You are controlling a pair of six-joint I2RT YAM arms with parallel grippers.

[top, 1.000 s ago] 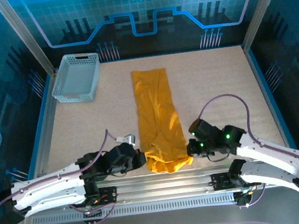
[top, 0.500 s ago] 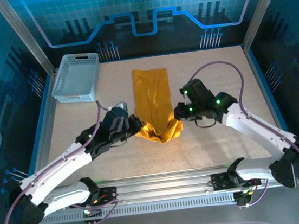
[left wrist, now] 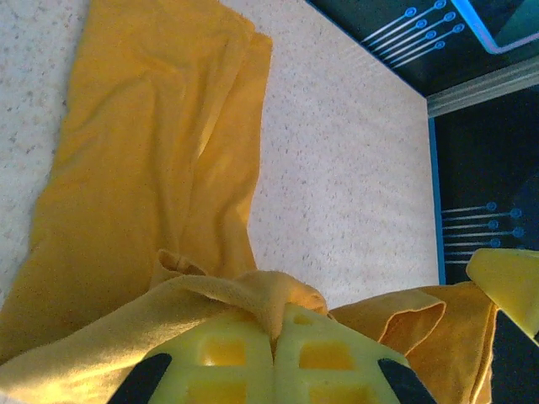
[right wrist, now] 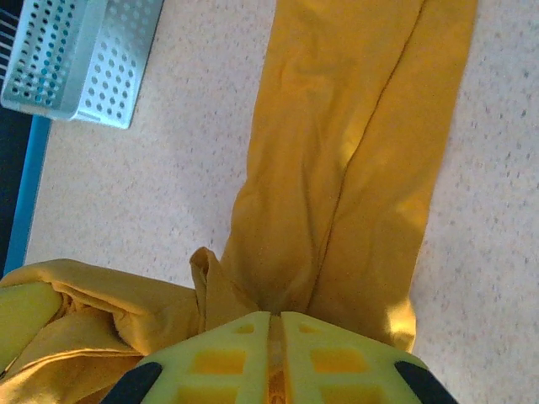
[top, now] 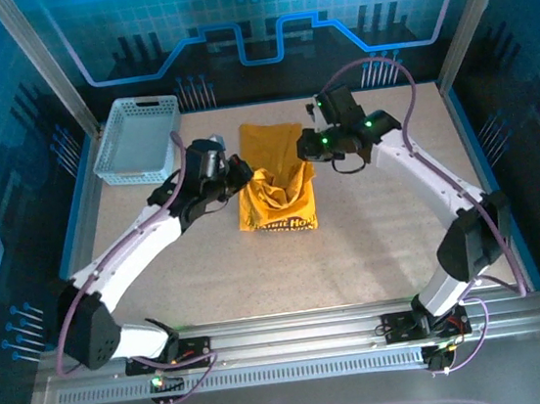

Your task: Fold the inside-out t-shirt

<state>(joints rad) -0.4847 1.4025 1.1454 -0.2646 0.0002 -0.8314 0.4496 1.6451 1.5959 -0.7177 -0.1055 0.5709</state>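
Our left end effector clamped tight on one corner of the mustard t-shirt, our right end effector pinching the other corner, shirt a narrow strip doubled back on itself, dark lettering along its near fold, lying on the table, near the grey lattice basket

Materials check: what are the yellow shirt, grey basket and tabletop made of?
Mustard-yellow cloth t-shirt: soft matte knit, likely cotton; it creases and drapes.
Light grey lattice basket: looks like moulded plastic, with rigid perforated walls.
Beige speckled tabletop: hard, matte, perhaps laminate.
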